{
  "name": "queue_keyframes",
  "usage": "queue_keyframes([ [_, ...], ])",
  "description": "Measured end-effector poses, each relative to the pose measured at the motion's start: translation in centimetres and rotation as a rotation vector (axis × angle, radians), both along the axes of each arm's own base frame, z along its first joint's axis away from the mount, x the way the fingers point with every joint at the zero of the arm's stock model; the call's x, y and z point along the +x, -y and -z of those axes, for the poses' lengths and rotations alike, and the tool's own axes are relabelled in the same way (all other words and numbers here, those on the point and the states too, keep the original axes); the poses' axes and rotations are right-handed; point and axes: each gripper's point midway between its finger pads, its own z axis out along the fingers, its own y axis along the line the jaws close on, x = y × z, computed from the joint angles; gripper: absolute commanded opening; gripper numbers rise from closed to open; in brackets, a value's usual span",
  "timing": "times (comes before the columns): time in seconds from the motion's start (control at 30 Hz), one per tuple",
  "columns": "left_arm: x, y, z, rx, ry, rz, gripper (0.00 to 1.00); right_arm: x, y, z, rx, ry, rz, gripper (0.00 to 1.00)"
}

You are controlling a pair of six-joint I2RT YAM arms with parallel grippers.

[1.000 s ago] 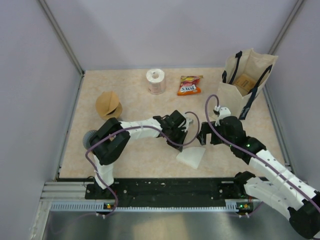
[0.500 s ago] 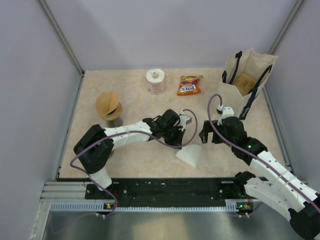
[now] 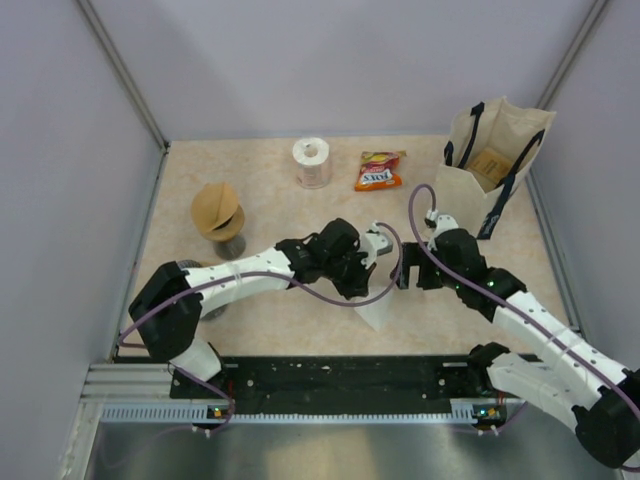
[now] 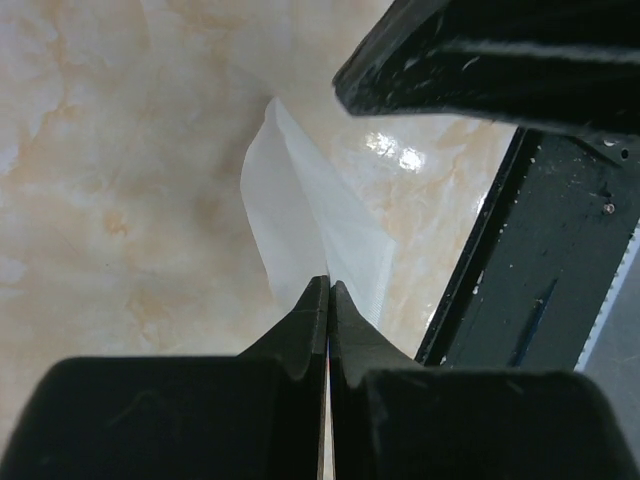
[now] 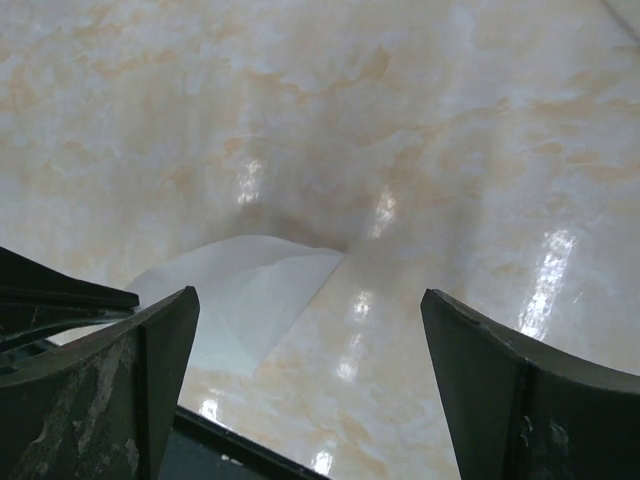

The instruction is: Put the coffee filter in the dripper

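My left hand [image 4: 327,292] pinches the white paper filter [image 4: 295,215] by its edge near the middle of the counter [image 4: 110,150]; my right hand [image 5: 310,345] hangs spread wide beside it. Best carried slowly, uncrumpled.

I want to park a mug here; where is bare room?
Far-left corner of the table, between toilet roll and dripper, is bare. Centre is crowded: left gripper, right gripper and coffee filter. Snack bag and tote bag fill far right.
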Motion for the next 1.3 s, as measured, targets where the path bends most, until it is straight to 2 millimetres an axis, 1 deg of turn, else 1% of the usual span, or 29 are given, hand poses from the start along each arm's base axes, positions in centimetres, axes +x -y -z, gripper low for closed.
queue_keyframes([
  [0.1, -0.8, 0.4, -0.2, -0.002, 0.009, 0.023, 0.0, -1.1, -0.8, 0.8, 0.018, -0.072, -0.047, 0.92],
  [0.2, -1.7, 0.8, -0.1, 0.007, 0.02, 0.042, 0.0, -1.9, -1.1, 1.1, 0.043, -0.126, -0.045, 0.91],
  [0.33, -3.1, 1.4, -0.5, 0.007, 0.044, 0.073, 0.0, -3.0, -1.7, 1.4, 0.095, -0.199, -0.033, 0.88],
  [0.4, -3.5, 1.5, -0.8, 0.005, 0.055, 0.082, 0.0, -3.8, -1.9, 1.6, 0.117, -0.245, -0.032, 0.84],
  [0.53, -4.1, 1.6, -0.8, 0.017, 0.075, 0.09, 0.0, -5.5, -2.3, 2.2, 0.154, -0.339, -0.034, 0.84],
  [0.7, -4.6, 1.3, -0.8, 0.042, 0.096, 0.093, 0.0, -7.0, -1.8, 3.4, 0.133, -0.431, -0.014, 0.82],
  [0.77, -4.7, 1.2, -1.3, 0.039, 0.109, 0.093, 0.0, -7.4, -1.7, 3.6, 0.126, -0.449, -0.013, 0.82],
  [0.83, -4.3, 1.1, -2.0, 0.036, 0.143, 0.07, 0.0, -7.6, -1.4, 3.7, 0.112, -0.458, -0.011, 0.82],
  [0.93, -3.1, 0.7, -3.2, 0.03, 0.209, 0.013, 0.0, -7.1, -0.7, 3.3, 0.077, -0.43, 0.011, 0.84],
  [1.07, -1.3, 0.2, -4.8, 0.019, 0.296, -0.063, 0.0, -4.8, 0.0, 0.8, 0.068, -0.293, 0.064, 0.85],
  [1.17, -0.6, -0.1, -5.1, 0.026, 0.331, -0.094, 0.0, -3.4, 0.0, -1.1, 0.106, -0.175, 0.073, 0.85],
  [1.23, -0.3, -0.2, -5.1, 0.034, 0.338, -0.105, 0.0, -2.8, -0.6, -1.9, 0.14, -0.106, 0.044, 0.86],
  [1.3, -0.2, -0.3, -5.0, 0.038, 0.338, -0.119, 0.0, -2.5, -0.8, -1.6, 0.156, -0.074, 0.034, 0.88],
])
